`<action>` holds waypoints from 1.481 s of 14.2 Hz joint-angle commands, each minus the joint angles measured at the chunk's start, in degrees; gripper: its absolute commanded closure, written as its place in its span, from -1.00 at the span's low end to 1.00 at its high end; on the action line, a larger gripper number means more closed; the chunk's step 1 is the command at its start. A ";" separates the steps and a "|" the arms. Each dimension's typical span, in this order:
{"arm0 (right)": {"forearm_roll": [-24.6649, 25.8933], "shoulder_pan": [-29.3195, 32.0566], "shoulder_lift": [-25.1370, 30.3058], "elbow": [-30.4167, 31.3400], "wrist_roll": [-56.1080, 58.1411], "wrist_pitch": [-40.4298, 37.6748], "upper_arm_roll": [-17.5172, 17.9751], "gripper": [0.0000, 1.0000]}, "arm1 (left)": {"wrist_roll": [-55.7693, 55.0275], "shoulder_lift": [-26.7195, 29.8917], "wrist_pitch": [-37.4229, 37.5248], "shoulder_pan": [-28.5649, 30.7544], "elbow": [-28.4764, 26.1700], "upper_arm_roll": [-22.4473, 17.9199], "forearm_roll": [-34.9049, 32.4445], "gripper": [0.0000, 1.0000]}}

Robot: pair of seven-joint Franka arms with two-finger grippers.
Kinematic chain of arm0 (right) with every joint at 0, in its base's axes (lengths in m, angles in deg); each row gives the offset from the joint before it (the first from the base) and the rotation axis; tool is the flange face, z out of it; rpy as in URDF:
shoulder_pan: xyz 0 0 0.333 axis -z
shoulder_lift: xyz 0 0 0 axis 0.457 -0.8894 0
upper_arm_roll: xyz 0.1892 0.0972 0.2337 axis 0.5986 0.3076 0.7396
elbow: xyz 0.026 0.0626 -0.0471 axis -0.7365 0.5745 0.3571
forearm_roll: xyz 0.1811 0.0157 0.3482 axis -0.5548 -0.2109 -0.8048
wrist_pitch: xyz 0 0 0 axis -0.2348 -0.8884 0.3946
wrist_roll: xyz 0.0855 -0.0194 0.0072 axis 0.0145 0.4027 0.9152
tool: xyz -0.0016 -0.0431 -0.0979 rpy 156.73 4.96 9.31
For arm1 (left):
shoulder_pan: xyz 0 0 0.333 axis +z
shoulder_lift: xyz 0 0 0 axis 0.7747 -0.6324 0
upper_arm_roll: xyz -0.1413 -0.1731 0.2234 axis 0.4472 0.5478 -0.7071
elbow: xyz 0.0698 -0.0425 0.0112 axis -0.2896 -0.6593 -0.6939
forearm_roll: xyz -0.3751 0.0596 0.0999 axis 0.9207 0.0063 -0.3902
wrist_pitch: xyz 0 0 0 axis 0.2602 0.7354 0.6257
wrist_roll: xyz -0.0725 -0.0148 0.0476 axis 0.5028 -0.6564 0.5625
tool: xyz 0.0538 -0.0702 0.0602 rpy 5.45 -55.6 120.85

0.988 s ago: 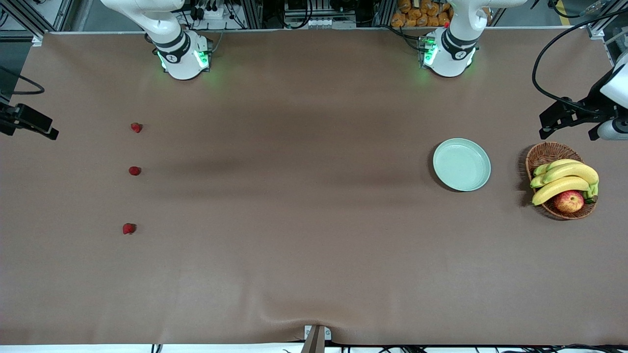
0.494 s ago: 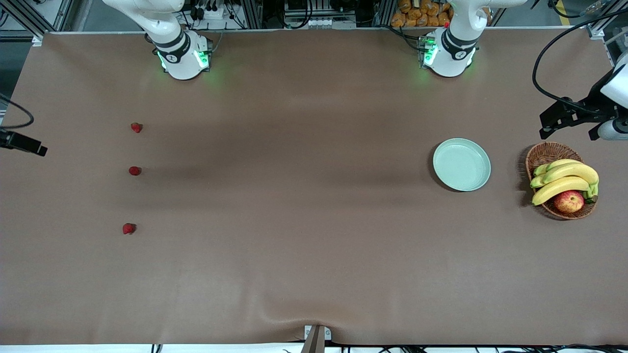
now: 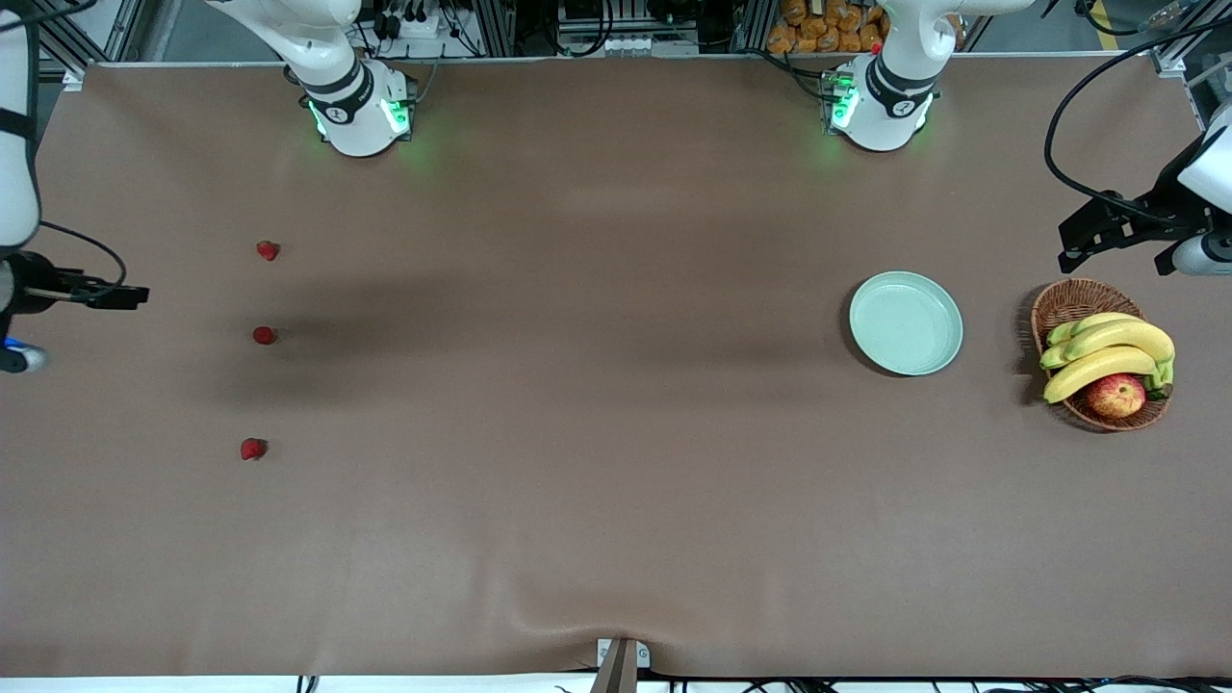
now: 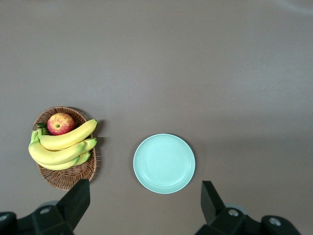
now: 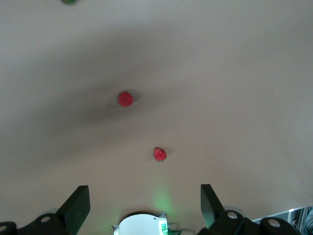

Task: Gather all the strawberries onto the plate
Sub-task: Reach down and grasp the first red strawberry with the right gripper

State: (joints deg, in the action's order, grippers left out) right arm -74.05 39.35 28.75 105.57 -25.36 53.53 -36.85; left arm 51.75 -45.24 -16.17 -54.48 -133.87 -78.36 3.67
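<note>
Now right gripper (image 3: 120,296) nearer strawberries (image 3: 264,335)

We see the worktop (image 3: 616,481) bare between the three strawberries (image 3: 264,335) at the right arm's end and the plate (image 3: 905,322) toward the left arm's end. The berries lie well apart, each open to approach from above. Beside the plate, apart from it, stands a basket (image 3: 1068,303) of bananas (image 3: 1107,351) and an apple (image 3: 1116,395), the only bulk nearby.
</note>
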 commanded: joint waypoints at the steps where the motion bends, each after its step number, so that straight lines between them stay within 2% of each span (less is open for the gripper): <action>1: 1.01 4.00 1.60 8.08 0.48 3.39 0.93 -1.00 | 1.06 -0.29 0.75 0.28 0.66 -0.01 1.37 -1.00; 3: 1.01 5.33 1.60 13.17 0.48 5.92 0.93 -1.00 | 1.15 -0.46 0.75 0.28 1.01 -0.01 1.37 -1.00; 7: 1.01 5.33 2.12 27.31 0.92 19.18 0.93 -1.00 | 1.32 -0.46 0.75 0.71 0.75 -0.01 1.37 -1.00; 10: 1.01 5.86 1.51 34.54 1.01 25.80 0.93 -1.00 | 1.32 -0.55 0.75 0.72 0.66 -0.01 1.46 -1.00; 14: 1.01 6.48 0.37 39.29 1.10 30.27 0.93 -1.00 | 1.41 -0.64 0.75 0.98 0.58 -0.01 1.46 -1.00; 16: 1.01 6.83 -1.56 39.83 2.32 33.36 0.93 -1.00 | 1.41 -0.72 0.75 0.98 0.49 -0.01 1.46 -1.00; 21: 1.09 7.09 -3.06 40.00 7.68 33.89 0.93 -1.00 | 1.41 -0.72 0.75 0.98 0.49 -0.01 1.46 -1.00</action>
State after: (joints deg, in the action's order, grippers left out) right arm -74.01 44.66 25.93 144.85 -19.63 86.62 -36.69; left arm 51.82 -45.83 -16.09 -53.91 -133.90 -78.36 3.78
